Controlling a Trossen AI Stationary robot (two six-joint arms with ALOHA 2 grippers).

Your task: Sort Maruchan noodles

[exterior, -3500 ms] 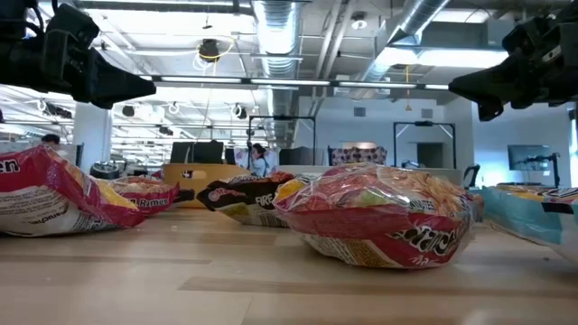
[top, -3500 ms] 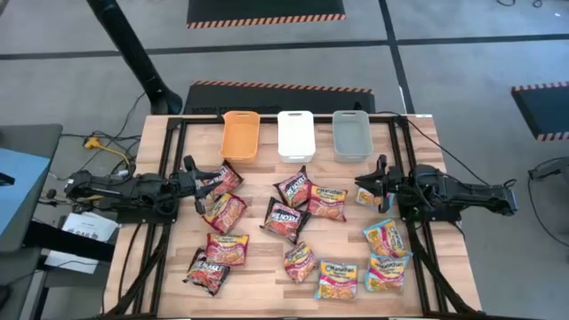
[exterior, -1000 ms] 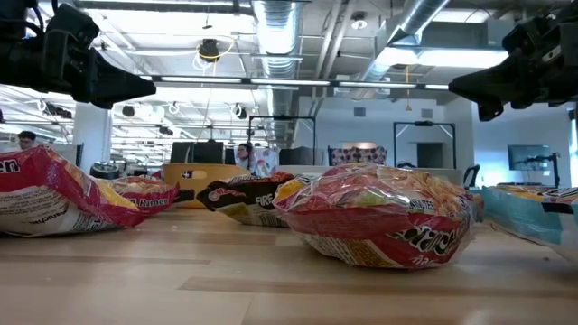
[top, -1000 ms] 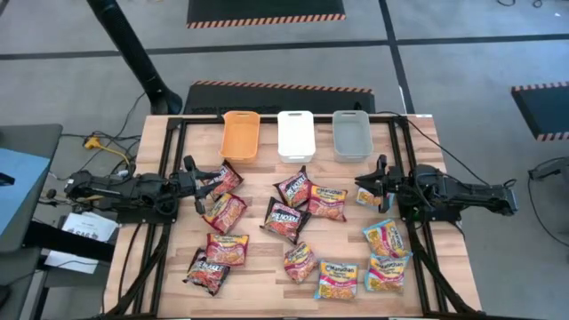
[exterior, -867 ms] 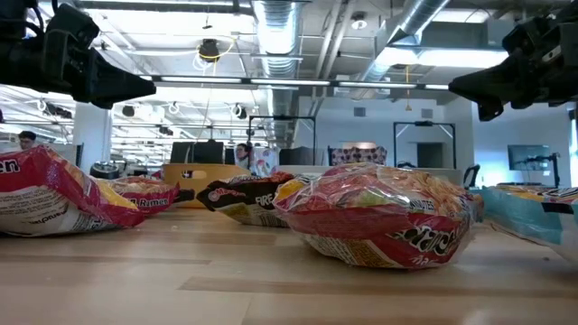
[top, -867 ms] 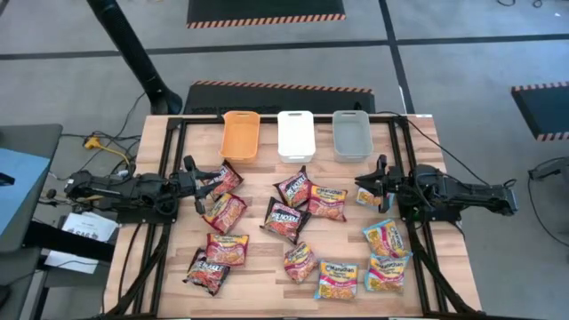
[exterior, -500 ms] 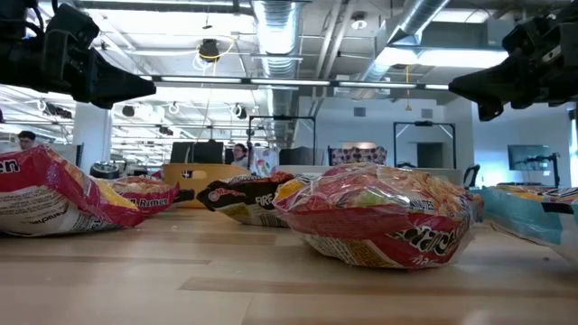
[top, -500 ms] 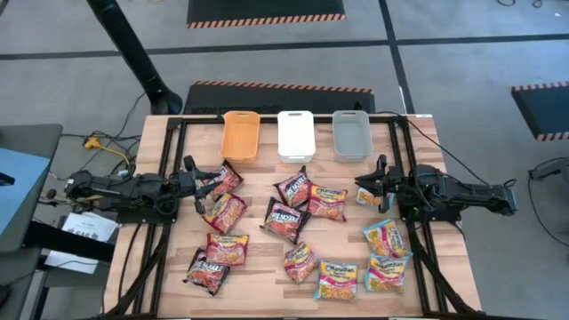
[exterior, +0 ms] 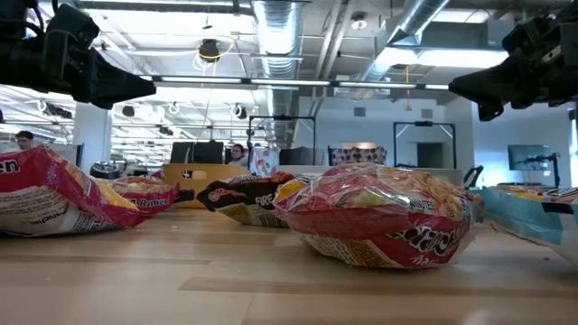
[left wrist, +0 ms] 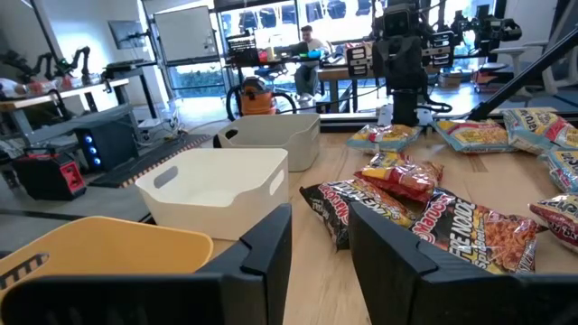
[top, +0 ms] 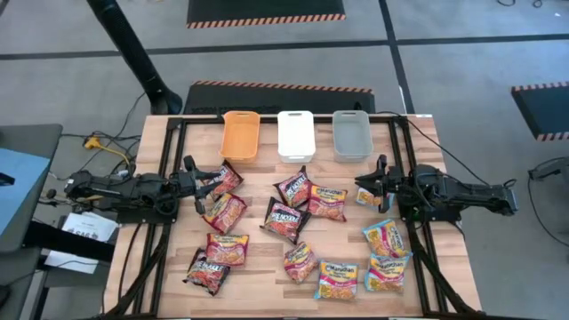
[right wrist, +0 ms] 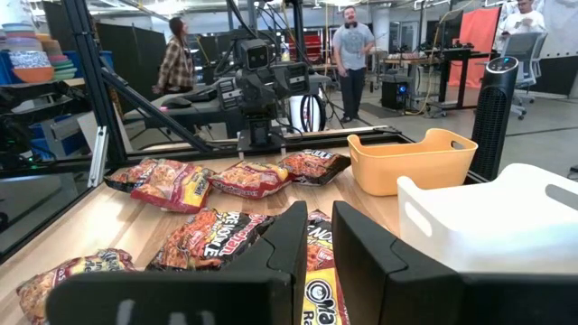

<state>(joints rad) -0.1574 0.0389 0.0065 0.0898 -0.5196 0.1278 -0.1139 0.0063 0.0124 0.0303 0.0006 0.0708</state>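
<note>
About a dozen Maruchan noodle packets lie flat across the wooden table. Red-orange and dark red-black ones (top: 284, 220) are mixed at the left and in the middle, and yellow-and-blue ones (top: 385, 237) at the right. My left gripper (top: 192, 184) hovers open at the table's left side, beside a red-orange packet (top: 220, 180), pointing right. My right gripper (top: 373, 184) hovers open at the right side, over a yellow-and-blue packet (top: 369, 197), pointing left. In the low view both grippers hang above the packets (exterior: 375, 217). Neither touches anything.
Three bins stand in a row at the table's far edge: orange (top: 240, 135), white (top: 296, 134), grey (top: 350, 133). A black frame (top: 169, 160) runs along the table's sides. People stand in the room beyond (right wrist: 350, 45). Bare wood shows between bins and packets.
</note>
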